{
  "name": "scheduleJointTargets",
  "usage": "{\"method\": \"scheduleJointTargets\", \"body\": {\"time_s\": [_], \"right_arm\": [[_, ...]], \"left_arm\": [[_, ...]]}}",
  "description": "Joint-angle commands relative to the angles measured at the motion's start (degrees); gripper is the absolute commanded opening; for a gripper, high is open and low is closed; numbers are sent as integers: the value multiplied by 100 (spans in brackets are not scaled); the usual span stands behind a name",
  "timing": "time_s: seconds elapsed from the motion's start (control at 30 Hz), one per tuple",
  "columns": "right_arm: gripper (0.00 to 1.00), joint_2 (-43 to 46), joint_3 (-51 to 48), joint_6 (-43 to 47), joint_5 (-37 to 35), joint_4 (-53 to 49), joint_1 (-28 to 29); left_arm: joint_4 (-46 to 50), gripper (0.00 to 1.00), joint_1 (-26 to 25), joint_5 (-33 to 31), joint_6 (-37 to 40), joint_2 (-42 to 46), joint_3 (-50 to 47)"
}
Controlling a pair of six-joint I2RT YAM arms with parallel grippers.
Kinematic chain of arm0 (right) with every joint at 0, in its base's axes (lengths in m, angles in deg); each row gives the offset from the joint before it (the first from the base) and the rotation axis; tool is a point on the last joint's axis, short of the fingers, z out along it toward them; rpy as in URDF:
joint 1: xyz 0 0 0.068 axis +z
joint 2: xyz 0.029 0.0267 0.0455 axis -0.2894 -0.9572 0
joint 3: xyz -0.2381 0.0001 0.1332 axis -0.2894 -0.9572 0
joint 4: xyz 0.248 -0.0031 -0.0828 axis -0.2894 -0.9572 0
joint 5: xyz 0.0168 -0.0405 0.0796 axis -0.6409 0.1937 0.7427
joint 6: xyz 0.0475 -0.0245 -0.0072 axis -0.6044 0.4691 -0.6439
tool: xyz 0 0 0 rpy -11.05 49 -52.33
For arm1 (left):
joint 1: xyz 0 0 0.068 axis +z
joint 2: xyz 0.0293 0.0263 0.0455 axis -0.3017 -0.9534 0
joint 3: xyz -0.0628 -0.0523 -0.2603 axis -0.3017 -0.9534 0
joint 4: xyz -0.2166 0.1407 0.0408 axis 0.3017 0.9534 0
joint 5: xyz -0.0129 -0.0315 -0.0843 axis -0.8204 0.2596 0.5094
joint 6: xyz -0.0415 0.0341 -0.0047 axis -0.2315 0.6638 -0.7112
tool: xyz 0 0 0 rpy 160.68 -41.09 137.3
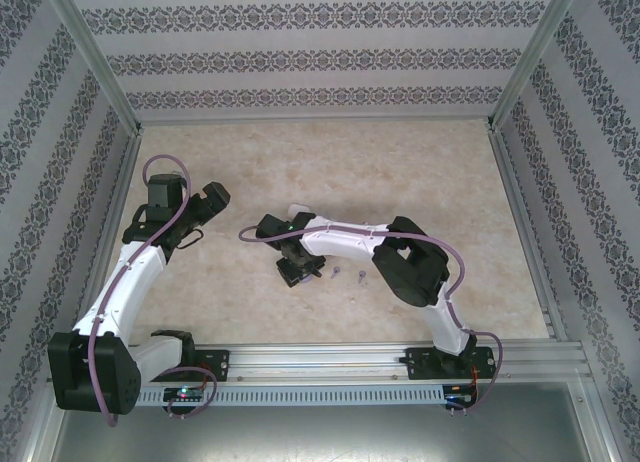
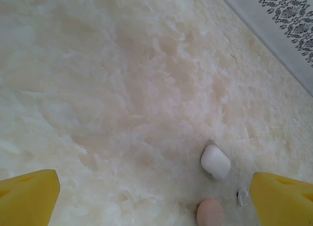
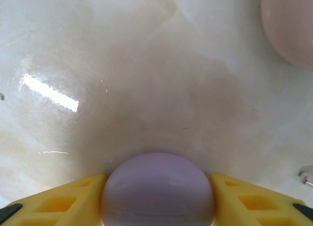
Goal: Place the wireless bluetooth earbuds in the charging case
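Earbuds (image 1: 337, 273), two tiny ones, lie on the bench (image 1: 420, 172) near three cases (image 2: 215, 161). Right hand (image 3: 156, 199) points down, clamped on the purple case (image 3: 156, 179); left hand (image 2: 156, 199) hovers, fingers (image 2: 281, 199) wide apart.

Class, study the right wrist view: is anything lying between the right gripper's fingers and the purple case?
Nothing visible does. The purple case sits directly between the right gripper's yellow fingers, one close on each side. The pinkish case lies apart, farther out.
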Motion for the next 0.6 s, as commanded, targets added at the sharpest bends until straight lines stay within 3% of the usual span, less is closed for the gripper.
{"method": "scheduleJointTargets", "body": {"time_s": [0.0, 0.2, 0.57], "right_arm": [[53, -295, 76, -129, -97, -167, 92], [45, -261, 51, -260, -143, -102, 137], [43, 1076, 349, -883, 61, 403, -96]], "left_arm": [[307, 100, -67, -2, -109, 45, 166], [304, 99, -67, -180, -64, 118, 67], [-419, 99, -67, 118, 219, 334, -245]]}}
